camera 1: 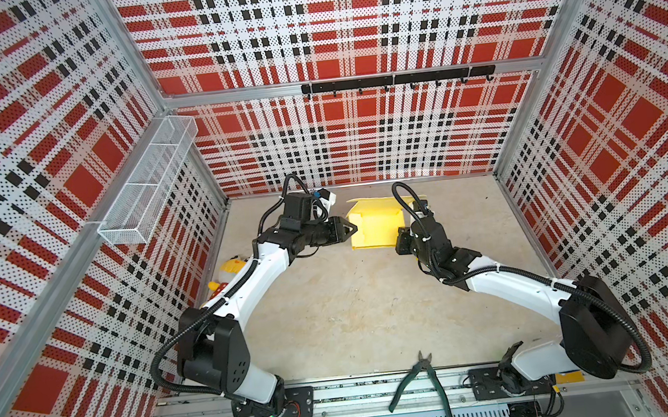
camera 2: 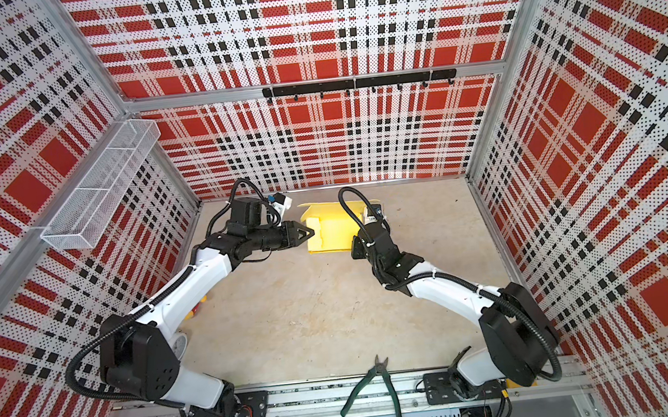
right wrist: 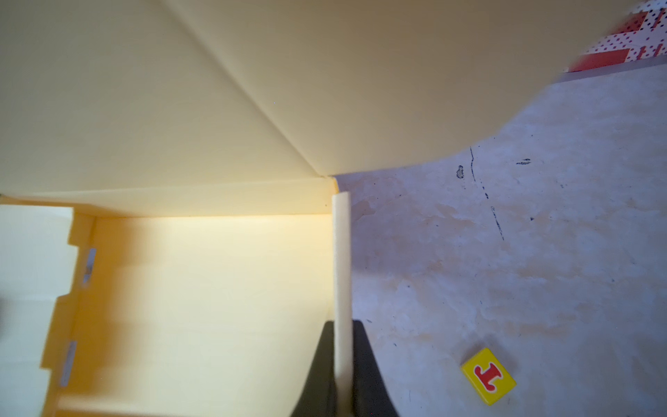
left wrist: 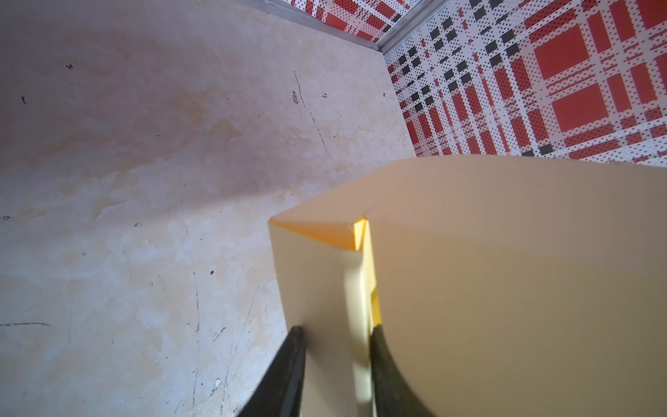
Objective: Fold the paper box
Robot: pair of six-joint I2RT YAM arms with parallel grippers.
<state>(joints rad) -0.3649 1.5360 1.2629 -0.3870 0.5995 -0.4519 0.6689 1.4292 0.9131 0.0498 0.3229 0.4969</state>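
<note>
The paper box (camera 1: 371, 226) is held up over the 12 o'clock end of the table (camera 1: 354, 308) in both top views, partly formed, with side walls standing and its far flap raised. Your left gripper (left wrist: 335, 328) is at the box's 9 o'clock side; its fingers straddle that side wall. Your right gripper (right wrist: 343, 325) is at about 4 o'clock of the box, pinched tight on the thin edge of the opposite wall. A small yellow block (right wrist: 489, 375) with a red letter lies on the table below that wall, not touching it. Green-handled cutters (camera 1: 420, 381) lie at the table's 6 o'clock edge.
</note>
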